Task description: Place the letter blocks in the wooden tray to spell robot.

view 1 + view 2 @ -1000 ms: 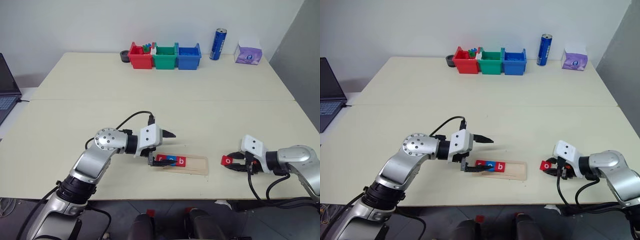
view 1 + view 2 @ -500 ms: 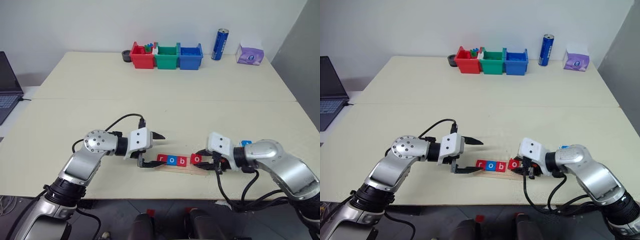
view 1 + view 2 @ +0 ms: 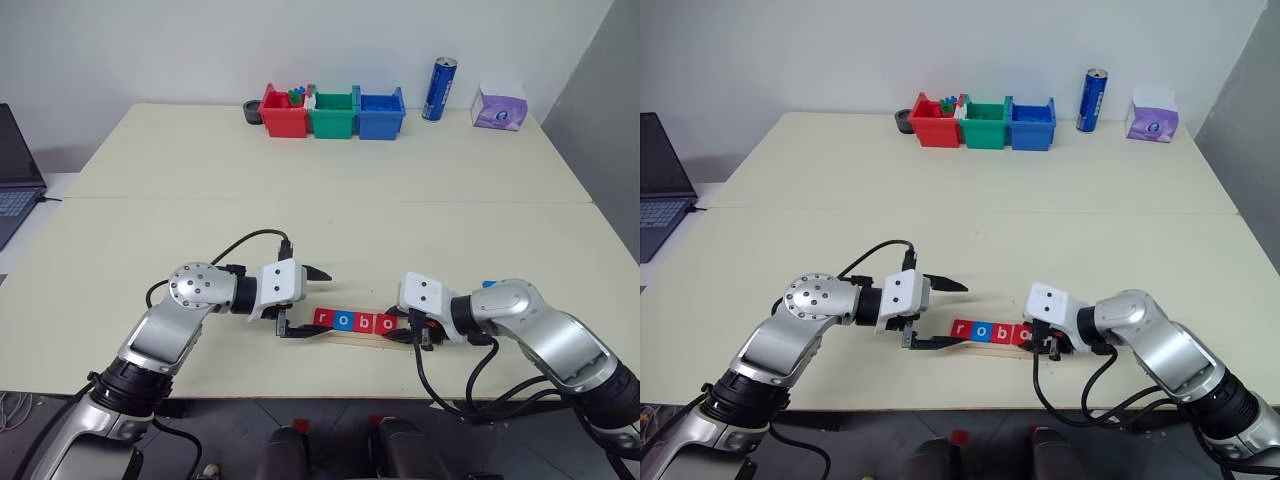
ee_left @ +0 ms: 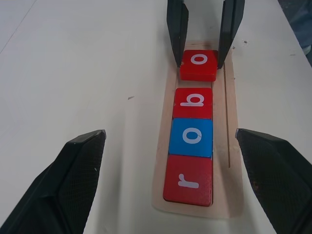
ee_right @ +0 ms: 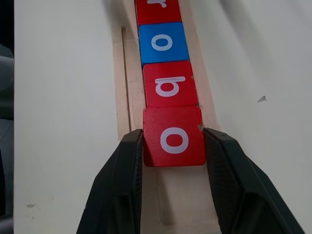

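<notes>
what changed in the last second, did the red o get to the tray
Yes. The right gripper carried the red o block leftward from the bare table to the wooden tray, setting it right behind the b; its fingers stay shut on it. The left gripper stays open at the tray's r end; r, o, b unchanged.

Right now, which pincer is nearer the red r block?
Left. The left pincer stands open around the tray's end where the red r block lies. The right pincer is at the row's far end, shut on the red o block.
</notes>
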